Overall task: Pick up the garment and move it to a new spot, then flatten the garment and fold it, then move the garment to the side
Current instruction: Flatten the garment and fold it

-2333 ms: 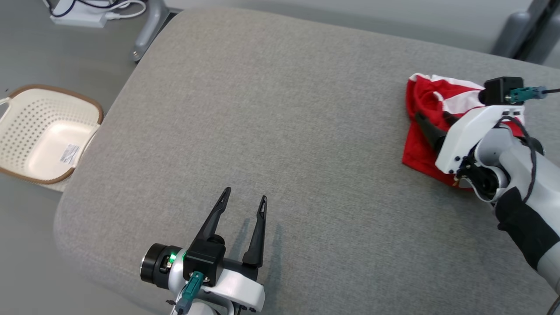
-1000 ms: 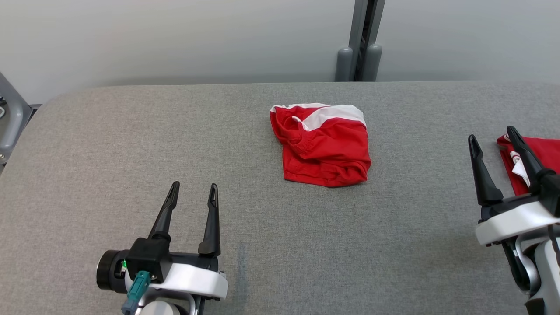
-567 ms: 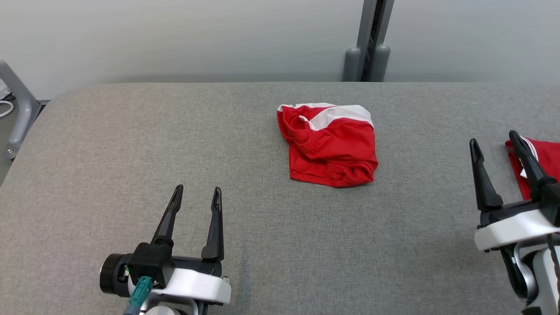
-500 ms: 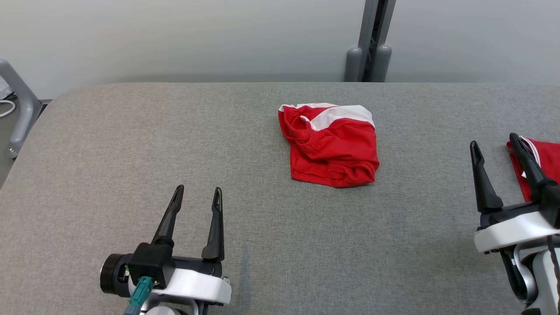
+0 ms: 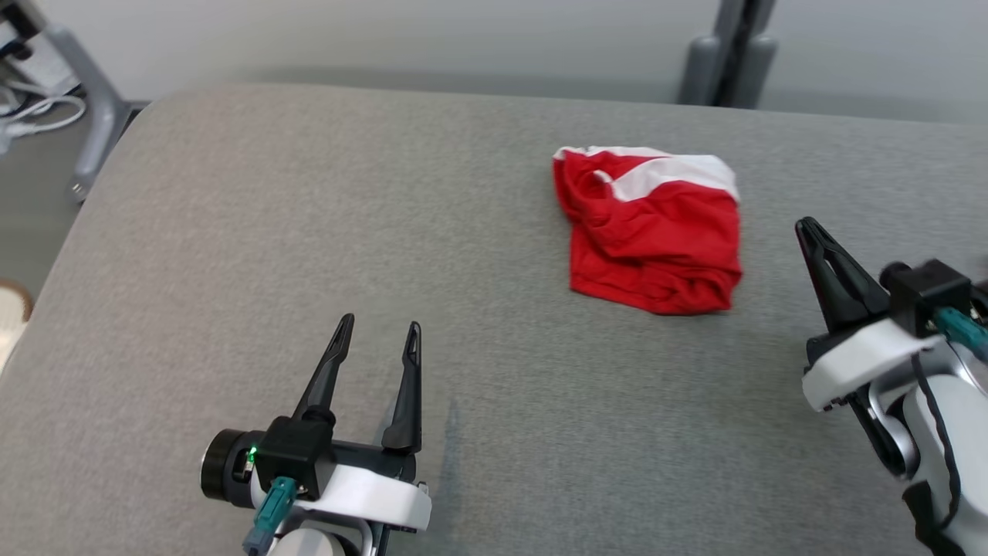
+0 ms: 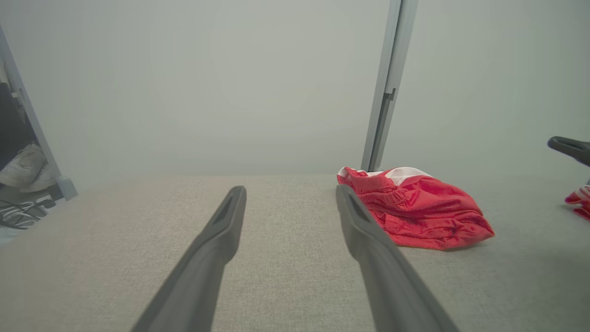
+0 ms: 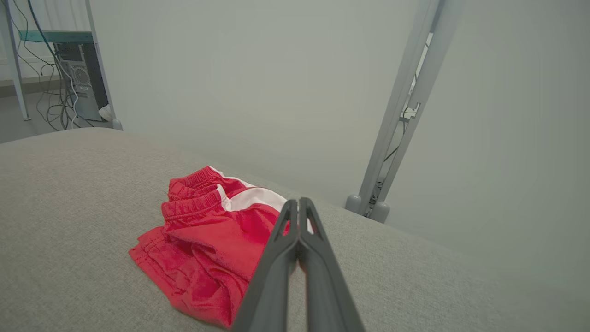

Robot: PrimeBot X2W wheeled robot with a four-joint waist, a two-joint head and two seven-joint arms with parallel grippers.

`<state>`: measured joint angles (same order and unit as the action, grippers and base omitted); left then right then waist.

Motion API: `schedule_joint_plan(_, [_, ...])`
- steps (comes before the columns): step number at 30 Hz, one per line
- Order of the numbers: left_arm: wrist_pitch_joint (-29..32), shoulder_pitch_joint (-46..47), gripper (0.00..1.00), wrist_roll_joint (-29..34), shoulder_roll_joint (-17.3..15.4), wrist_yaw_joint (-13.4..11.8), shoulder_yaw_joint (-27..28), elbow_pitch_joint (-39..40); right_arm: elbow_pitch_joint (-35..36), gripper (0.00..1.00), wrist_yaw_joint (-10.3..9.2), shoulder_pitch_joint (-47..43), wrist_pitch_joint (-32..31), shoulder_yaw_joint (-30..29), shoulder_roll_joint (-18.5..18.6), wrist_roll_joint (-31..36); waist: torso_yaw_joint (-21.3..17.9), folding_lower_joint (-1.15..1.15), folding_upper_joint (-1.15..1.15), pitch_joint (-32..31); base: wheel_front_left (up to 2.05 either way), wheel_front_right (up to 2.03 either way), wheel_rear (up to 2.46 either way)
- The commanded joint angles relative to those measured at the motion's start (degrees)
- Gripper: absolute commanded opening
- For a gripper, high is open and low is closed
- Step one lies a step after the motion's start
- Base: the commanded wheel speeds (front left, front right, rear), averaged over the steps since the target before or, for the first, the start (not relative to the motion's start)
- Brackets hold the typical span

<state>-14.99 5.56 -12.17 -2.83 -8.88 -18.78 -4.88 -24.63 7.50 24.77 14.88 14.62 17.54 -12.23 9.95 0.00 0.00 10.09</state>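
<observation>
The garment is a crumpled pair of red shorts with a white stripe, lying right of centre on the grey padded table. My left gripper hovers open and empty at the lower left, well apart from the shorts. My right gripper is at the right, its fingers pressed together with nothing between them, a little to the right of the garment. In the left wrist view the garment lies beyond and right of the open left gripper. In the right wrist view the shut right gripper points over the garment.
A grey metal post stands behind the table. A second red cloth lies at the far right. A table leg with cables is at the upper left, and a basket rim at the left edge.
The head camera has swung, shifting the whole picture. My right gripper has gone from open to shut and has turned. The left gripper stays open.
</observation>
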Motion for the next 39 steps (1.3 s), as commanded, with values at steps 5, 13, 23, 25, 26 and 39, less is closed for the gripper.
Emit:
schedule_joint_plan(5, [-0.2,1.7,1.0,-0.7,-0.2,-0.7,-1.2,-0.1,-6.2,0.0,-0.01,7.5,-2.0,8.9,4.0,-4.9,5.6,0.0,0.0,3.8,0.0,0.0,0.0])
schedule_joint_plan(13, [-0.2,3.9,1.0,-2.9,-0.2,-2.2,-4.4,1.1,-14.3,0.0,-0.01,18.9,-7.8,25.1,10.8,-15.1,12.0,0.0,0.0,8.4,0.0,0.0,0.0])
schedule_joint_plan(23, [-0.2,5.8,1.0,-4.6,-0.2,-3.4,-7.1,2.1,-20.3,0.0,-0.01,29.3,-15.5,37.9,17.0,-25.0,15.9,0.0,0.0,13.0,0.0,0.0,0.0])
schedule_joint_plan(25, [-0.2,6.0,1.0,-4.9,-0.2,-3.6,-7.5,2.3,-21.7,0.0,-0.01,31.3,-15.5,38.8,18.0,-26.3,16.3,0.0,0.0,13.6,0.0,0.0,0.0])
schedule_joint_plan(26, [-0.2,6.0,1.0,-5.0,-0.2,-3.8,-7.7,2.4,-22.6,0.0,-0.01,32.5,-14.8,38.8,18.4,-26.6,16.4,0.0,0.0,13.8,0.0,0.0,0.0])
schedule_joint_plan(39, [-0.2,5.9,1.0,-5.1,-0.2,-4.6,-8.1,1.8,-28.7,0.0,-0.01,34.3,-3.3,40.3,12.4,-29.0,15.1,0.0,0.0,12.2,0.0,0.0,0.0])
